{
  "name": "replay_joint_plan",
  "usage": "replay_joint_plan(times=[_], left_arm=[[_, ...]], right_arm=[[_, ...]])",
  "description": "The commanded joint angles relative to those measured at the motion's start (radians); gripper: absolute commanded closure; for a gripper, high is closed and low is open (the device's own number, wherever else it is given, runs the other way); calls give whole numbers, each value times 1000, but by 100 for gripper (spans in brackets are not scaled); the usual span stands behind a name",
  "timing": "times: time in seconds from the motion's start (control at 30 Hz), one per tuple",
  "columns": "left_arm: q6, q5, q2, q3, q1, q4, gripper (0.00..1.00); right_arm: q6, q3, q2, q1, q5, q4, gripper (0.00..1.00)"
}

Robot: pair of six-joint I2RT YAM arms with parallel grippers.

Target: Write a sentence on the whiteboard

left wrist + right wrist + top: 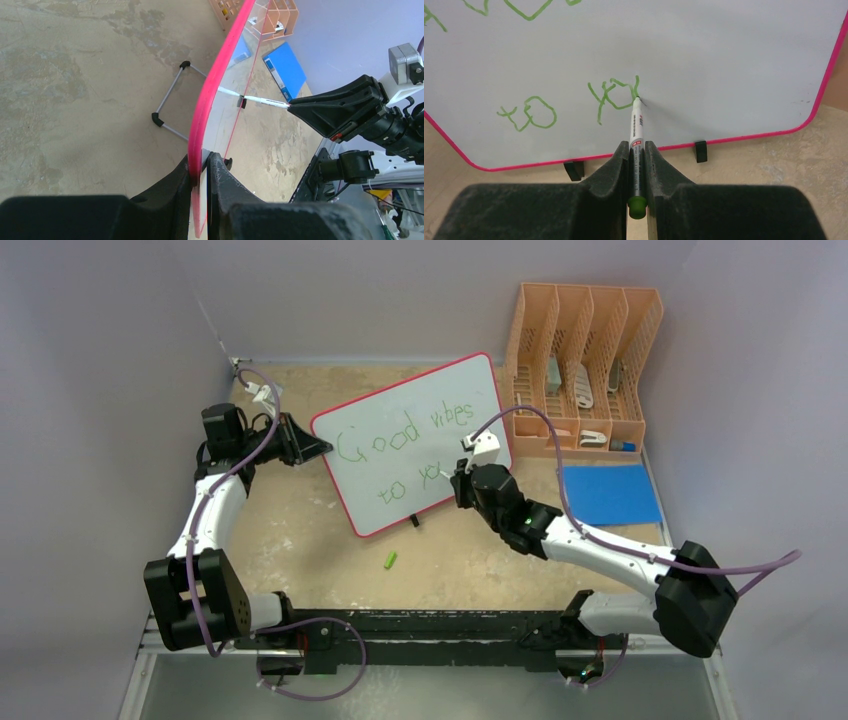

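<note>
The whiteboard (425,465) stands tilted on the table, pale with a red rim (215,85). Green letters of the sentence (400,435) read "Good vibes" and, below, "to yo" with a started stroke (611,95). My left gripper (318,448) is shut on the board's left edge (202,167), one finger on each face. At the board's lower right, my right gripper (458,480) is shut on a white marker (636,125) with a green end. The marker's tip touches the whiteboard (724,60) just right of the "o". The right gripper (637,147) points straight at the board.
A small green marker cap (391,560) lies on the table below the board. An orange slotted organizer (580,360) stands at the back right, with a flat blue rectangle (610,493) in front of it. A wire stand (170,100) props the board from behind.
</note>
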Motion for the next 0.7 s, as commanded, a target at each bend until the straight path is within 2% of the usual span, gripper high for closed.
replay_joint_plan(times=[0.0, 0.67], left_arm=[[14, -62, -3, 11, -2, -3, 100], [14, -60, -3, 10, -2, -1, 100]], right_arm=[[14, -12, -16, -3, 26, -22, 100], [22, -2, -11, -3, 80, -50, 100]])
